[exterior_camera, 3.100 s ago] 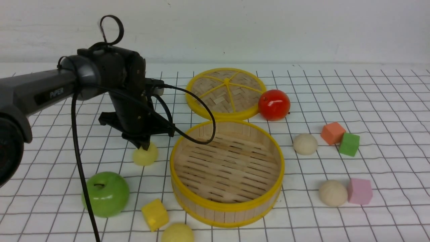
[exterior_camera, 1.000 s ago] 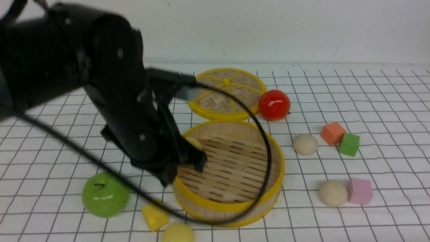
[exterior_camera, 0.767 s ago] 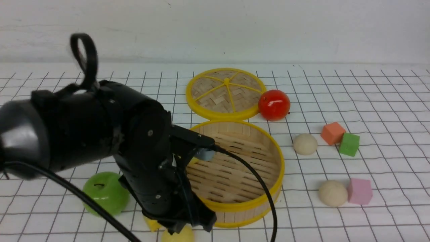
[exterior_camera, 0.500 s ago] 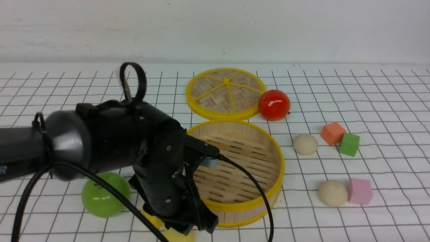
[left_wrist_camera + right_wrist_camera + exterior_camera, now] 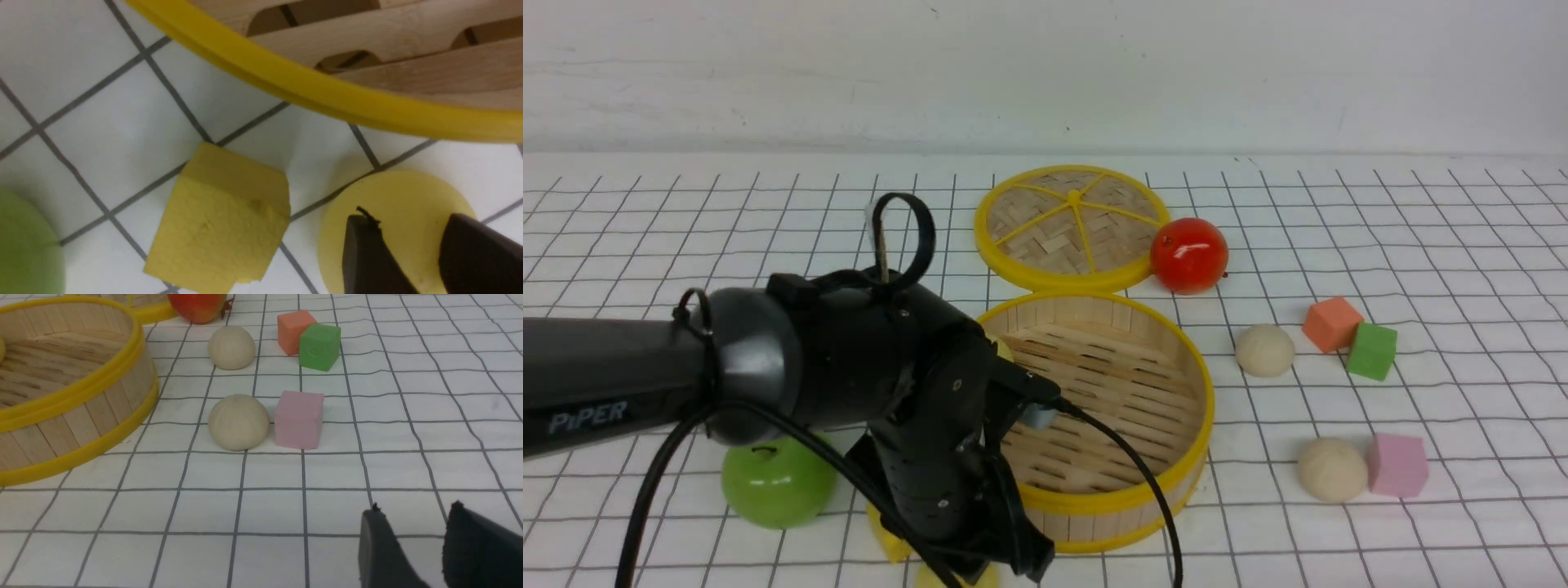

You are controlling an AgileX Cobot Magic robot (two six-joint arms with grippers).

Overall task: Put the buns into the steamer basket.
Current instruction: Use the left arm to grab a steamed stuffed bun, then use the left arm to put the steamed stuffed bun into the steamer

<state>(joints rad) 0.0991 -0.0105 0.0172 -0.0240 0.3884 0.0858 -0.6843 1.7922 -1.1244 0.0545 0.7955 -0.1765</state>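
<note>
The steamer basket (image 5: 1094,510) stands in the middle of the table. One pale yellow bun (image 5: 1002,349) lies inside it by the left wall, mostly hidden behind my left arm (image 5: 915,425). The second pale yellow bun (image 5: 392,196) lies on the table in front of the basket, only its edge showing in the front view (image 5: 931,578). My left gripper (image 5: 408,218) is open just above this bun, its fingers narrower than the bun. Two cream buns (image 5: 1264,349) (image 5: 1331,468) lie to the right of the basket. My right gripper (image 5: 414,508) is open and empty over the cloth.
A yellow foam cube (image 5: 220,220) and a green apple (image 5: 778,482) lie close to the near bun. The flat lid (image 5: 1072,224) and a red pomegranate (image 5: 1188,255) are behind the basket. Pink (image 5: 1396,465), orange (image 5: 1331,323) and green (image 5: 1372,351) cubes sit beside the cream buns.
My left gripper took a yellow bun from left of the basket and left it inside. It then swung to the front and came down over the second yellow bun.
</note>
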